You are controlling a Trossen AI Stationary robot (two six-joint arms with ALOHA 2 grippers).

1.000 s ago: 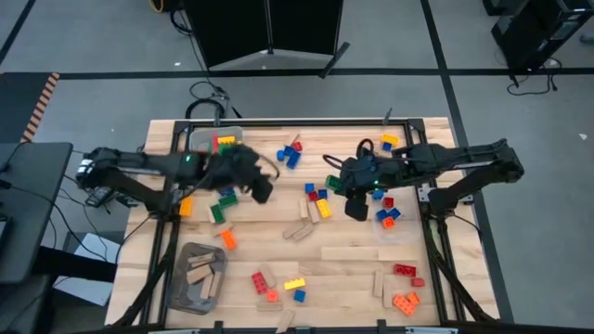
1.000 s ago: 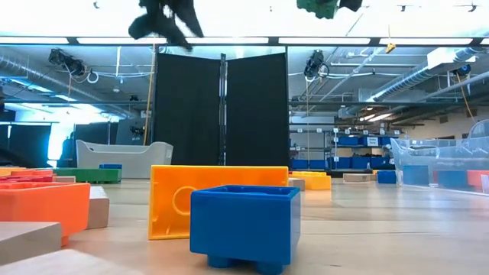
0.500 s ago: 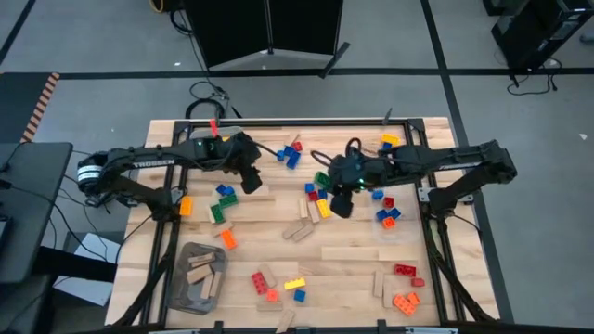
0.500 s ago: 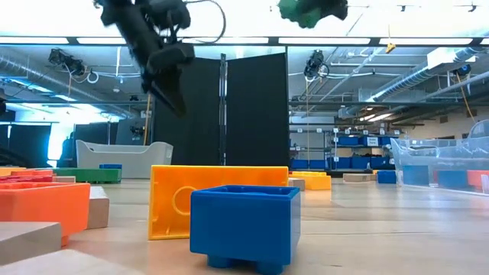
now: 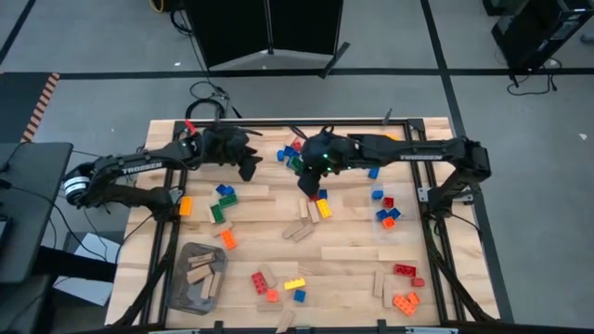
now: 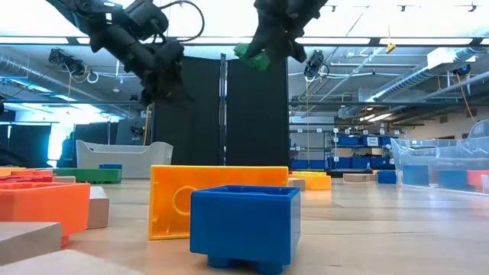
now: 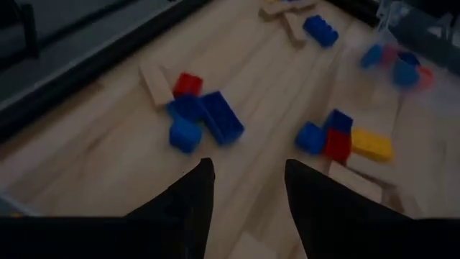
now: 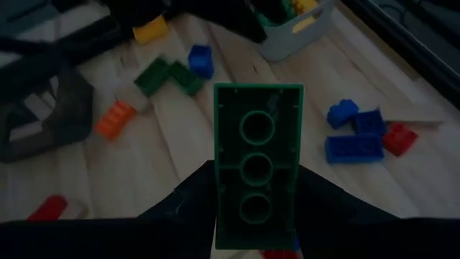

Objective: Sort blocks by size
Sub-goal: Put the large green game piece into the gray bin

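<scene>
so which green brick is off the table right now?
The long green brick clamped in the right gripper, held in mid-air; two other green bricks lie on the wood.

A grey floor (image 5: 390, 46) crossed by dark tape lines surrounds the wooden table (image 5: 353, 264). A black folding screen (image 6: 221, 114) stands beyond the table's far edge, at top centre of the high view. In the low view, long ceiling lights (image 6: 229, 40) run overhead, with shelving holding blue bins (image 6: 348, 141) at right and a white tub (image 6: 114, 158) at left.
</scene>
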